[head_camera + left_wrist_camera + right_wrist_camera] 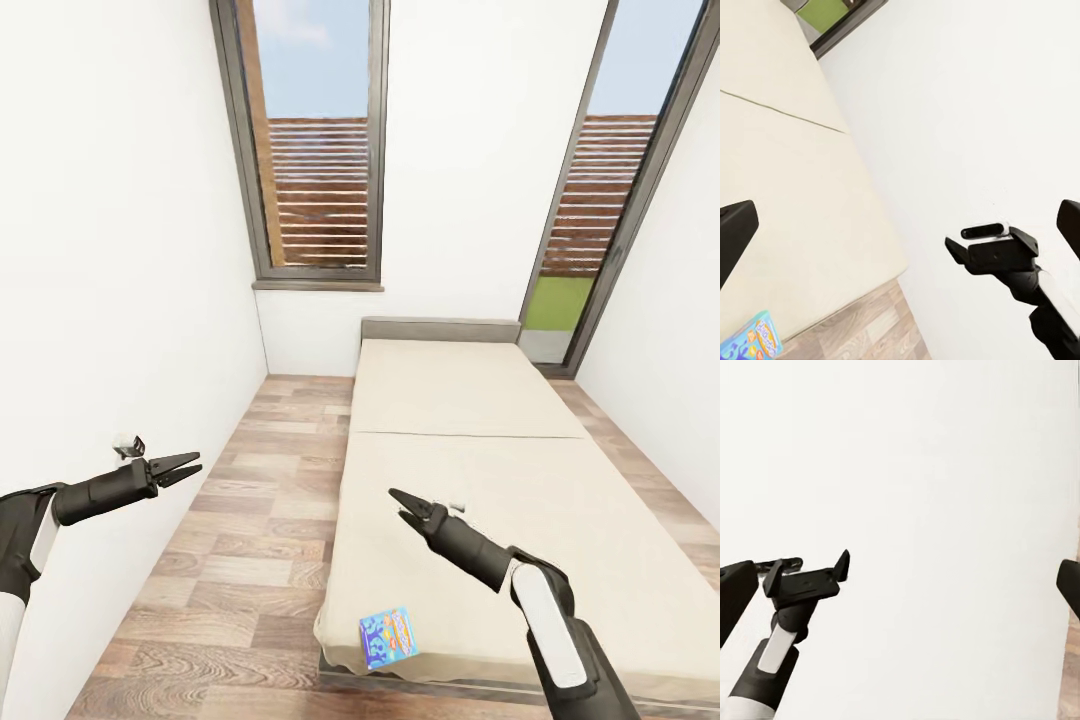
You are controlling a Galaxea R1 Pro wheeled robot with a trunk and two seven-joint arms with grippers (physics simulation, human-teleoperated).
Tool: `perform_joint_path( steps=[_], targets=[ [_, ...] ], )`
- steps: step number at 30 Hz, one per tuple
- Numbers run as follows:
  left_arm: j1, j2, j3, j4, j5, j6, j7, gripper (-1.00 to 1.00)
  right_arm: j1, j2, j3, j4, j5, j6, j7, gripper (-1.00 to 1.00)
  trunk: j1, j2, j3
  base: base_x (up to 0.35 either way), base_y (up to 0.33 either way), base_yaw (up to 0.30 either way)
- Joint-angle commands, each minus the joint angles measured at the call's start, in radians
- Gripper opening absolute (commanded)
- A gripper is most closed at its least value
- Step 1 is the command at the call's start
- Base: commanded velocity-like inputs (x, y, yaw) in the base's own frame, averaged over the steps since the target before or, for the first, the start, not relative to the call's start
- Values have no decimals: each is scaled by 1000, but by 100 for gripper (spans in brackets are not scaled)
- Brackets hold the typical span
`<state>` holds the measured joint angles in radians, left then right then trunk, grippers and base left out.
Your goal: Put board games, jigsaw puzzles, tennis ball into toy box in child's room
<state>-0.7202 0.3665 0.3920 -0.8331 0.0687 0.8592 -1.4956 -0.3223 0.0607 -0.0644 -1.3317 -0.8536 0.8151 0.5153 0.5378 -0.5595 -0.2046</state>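
- My right gripper (400,505) hangs over the near part of the bed (520,470), fingers wide open, nothing between them. From the left wrist camera I see this gripper (958,249) against the white wall.
- One board game (389,636), the light blue box with cartoon art, lies flat on the mattress at the bed's near corner. It sits nearer to me than the right fingertips and well apart from them. The left wrist camera catches a corner of the same box (750,343) at the mattress edge.
- My left gripper (190,465) is out over the wood-plank floor (250,520), between the left wall and the bed. Fingers spread wide open, empty. The right wrist camera shows it (808,574) with bare white wall behind.
- In each wrist picture that camera's own two fingers show at the picture's edges, wide apart, nothing between them.
- The blue box is across the floor strip from the left fingertips, well apart.
- Beyond both grippers the cream mattress runs on, a seam crossing it partway along, to a grey headboard (440,329).
- Past the headboard: white wall, a tall window (315,140) ahead of the left fingers, a second glazed opening (610,190) ahead of the right, slatted fence and sky outside.
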Motion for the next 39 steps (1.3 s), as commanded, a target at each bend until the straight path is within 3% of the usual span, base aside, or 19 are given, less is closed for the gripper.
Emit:
perform_joint_path(
  steps=[1,8,15,24,29,39],
  targets=[
    [-1,0,0,0,0,11,-3,100,12,-1,-5,3,-8,8,3,100,0,-2,-2,0,0,0],
    [-1,1,0,0,0,11,-4,100,170,-31,-24,10,-39,8,16,100,0,-2,-2,0,0,0],
    [-1,0,0,0,0,11,-4,100,216,-57,-32,49,-36,7,76,100,0,-2,-2,0,0,0],
    [-1,1,1,0,0,11,-5,100,248,-63,-35,230,-27,-7,99,100,0,-2,-2,0,0,0],
    [-1,2,1,0,0,11,-5,100,251,-63,-31,321,-25,-73,101,100,0,-2,-2,0,0,0],
    [-1,1,0,0,0,11,-4,100,252,-64,-20,506,-24,-299,105,100,0,-2,-2,0,0,0]
  ],
)
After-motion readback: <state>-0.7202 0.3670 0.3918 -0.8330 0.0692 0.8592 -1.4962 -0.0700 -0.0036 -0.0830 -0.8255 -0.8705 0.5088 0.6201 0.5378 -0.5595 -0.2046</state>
